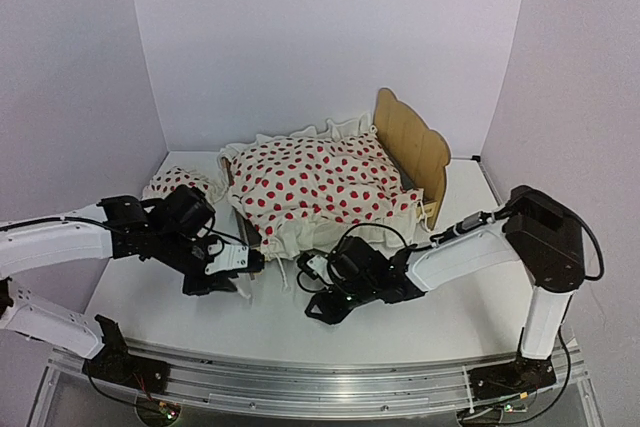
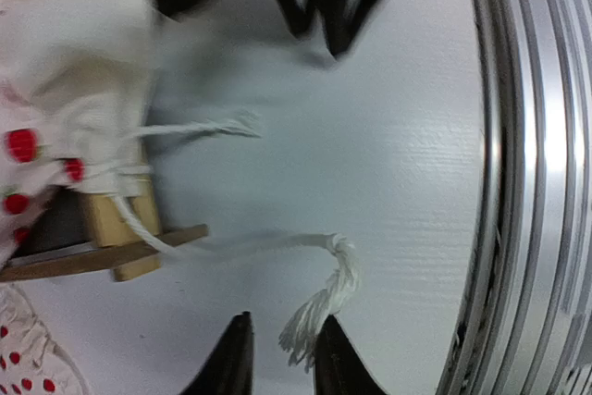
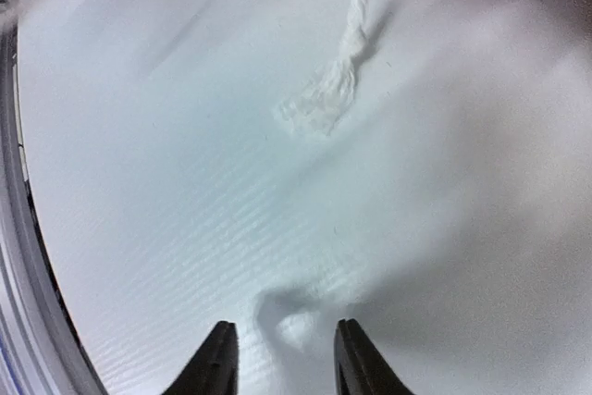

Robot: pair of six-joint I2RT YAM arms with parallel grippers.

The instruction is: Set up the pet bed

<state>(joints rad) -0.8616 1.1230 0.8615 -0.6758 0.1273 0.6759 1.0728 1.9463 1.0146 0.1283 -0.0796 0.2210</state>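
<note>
Two grippers sit over the table [image 1: 150, 297], only the right one low, both off the bed's near end.

Left gripper [image 2: 282, 363]: jaws parted a little, narrow gap, gripping nothing. The frayed tassel [image 2: 319, 307] of a white cord [image 2: 231, 245] is just ahead of the tips; cannot tell whether it touches them. The cord runs back to the bed's leg [image 2: 120, 228].

Right gripper [image 3: 282, 358]: jaws wider apart, empty, tips close over bare table. Another frayed cord end [image 3: 324, 104] lies between it and the bed.

Bed [image 1: 410, 147]: mid-table, with the scalloped headboard upright at its far-right end. The frame is mostly hidden under the red-dotted blanket [image 1: 310, 182] heaped over it.

Pillow [image 1: 178, 182]: on the table just left of the bed.
</note>
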